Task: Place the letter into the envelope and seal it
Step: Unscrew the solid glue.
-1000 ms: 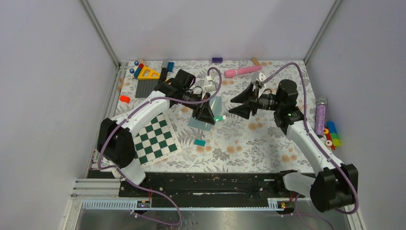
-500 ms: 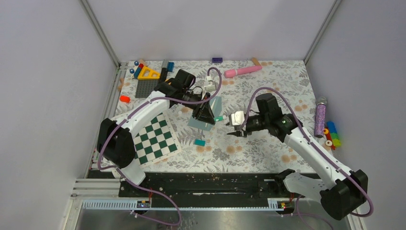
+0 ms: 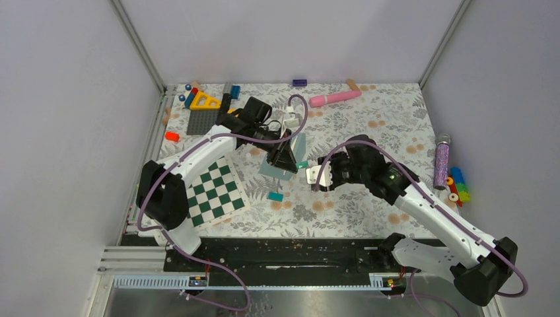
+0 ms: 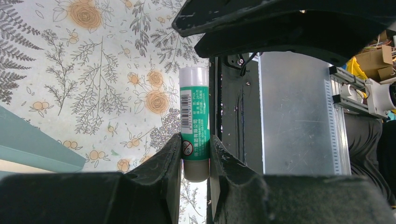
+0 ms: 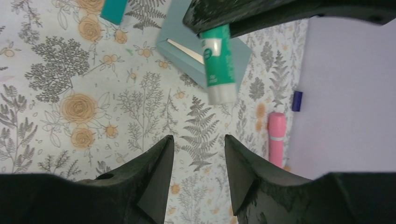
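Green, white-capped glue stick (image 4: 195, 116) sits clamped in the left pincer (image 3: 295, 164), above the floral counter (image 3: 370, 112) and right by the envelope (image 5: 243, 51). The envelope lies flat near the counter's middle, to the right of the checkerboard (image 3: 214, 191). A cream strip of the letter (image 5: 185, 49) shows at its opening. The right pincer (image 5: 198, 144) stands apart and empty, its tips near the stick's cap but not touching it.
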Available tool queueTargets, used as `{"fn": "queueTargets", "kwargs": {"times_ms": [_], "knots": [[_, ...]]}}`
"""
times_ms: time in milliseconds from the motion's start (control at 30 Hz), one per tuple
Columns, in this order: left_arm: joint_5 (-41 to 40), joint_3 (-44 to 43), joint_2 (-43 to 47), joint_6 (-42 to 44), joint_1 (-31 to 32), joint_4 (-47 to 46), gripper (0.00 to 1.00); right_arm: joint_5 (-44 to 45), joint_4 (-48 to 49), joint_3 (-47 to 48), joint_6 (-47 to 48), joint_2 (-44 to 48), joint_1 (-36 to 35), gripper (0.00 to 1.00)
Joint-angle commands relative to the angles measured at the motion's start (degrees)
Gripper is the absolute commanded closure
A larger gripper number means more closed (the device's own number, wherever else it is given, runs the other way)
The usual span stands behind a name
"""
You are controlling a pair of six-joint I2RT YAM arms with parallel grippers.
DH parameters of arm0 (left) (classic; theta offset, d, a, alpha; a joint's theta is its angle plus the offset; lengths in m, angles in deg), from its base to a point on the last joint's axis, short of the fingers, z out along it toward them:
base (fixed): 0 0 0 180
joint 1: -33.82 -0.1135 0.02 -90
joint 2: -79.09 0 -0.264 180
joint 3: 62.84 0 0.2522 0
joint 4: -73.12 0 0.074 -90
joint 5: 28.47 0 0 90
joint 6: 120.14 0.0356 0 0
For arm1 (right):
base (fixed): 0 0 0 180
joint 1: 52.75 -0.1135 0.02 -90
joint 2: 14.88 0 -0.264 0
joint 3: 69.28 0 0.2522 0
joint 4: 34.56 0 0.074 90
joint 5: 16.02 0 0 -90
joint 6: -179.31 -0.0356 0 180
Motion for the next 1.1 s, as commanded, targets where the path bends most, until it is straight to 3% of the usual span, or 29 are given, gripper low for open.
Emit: {"fn": "queueTargets", "kwargs": {"times_ms": [0, 367, 467, 667, 733, 800, 833, 1067], "knots": [[0.51, -1.61, -1.33, -0.1, 0.99, -0.7, 1.0, 5.69, 1.55, 4.41, 1.56, -0.34, -3.4, 0.48], [0.41, -1.45, -1.22, 0.16, 1.29, -0.7, 1.0, 7.38, 2.39, 2.61, 3.3, -2.71, -7.44, 0.5], [0.53, -1.43, -1.14, 0.2, 1.32, -0.7, 1.0, 7.65, 3.75, 2.24, 2.58, -3.08, -7.95, 0.58], [0.47, -1.3, -1.37, 0.25, 1.33, -0.7, 1.0, 8.45, 3.88, 2.79, 2.18, -4.26, -8.95, 0.6], [0.55, -1.35, -1.31, 0.25, 1.33, -0.7, 1.0, 8.59, 3.84, 2.92, 2.15, -4.74, -9.16, 0.66], [0.52, -1.69, -1.16, 0.91, 1.33, -0.07, 1.0, 8.55, 2.95, 3.28, 1.89, -5.02, -9.19, 0.87], [0.36, -2.24, -1.09, 1.75, 1.37, 0.84, 1.0, 8.42, 2.25, 3.45, 1.81, -5.16, -9.2, 0.93], [-3.04, -3.06, 2.56, 7.04, 1.66, 4.82, 1.0, 3.21, -1.03, 3.62, -3.67, -3.69, -9.15, 0.92]]}}
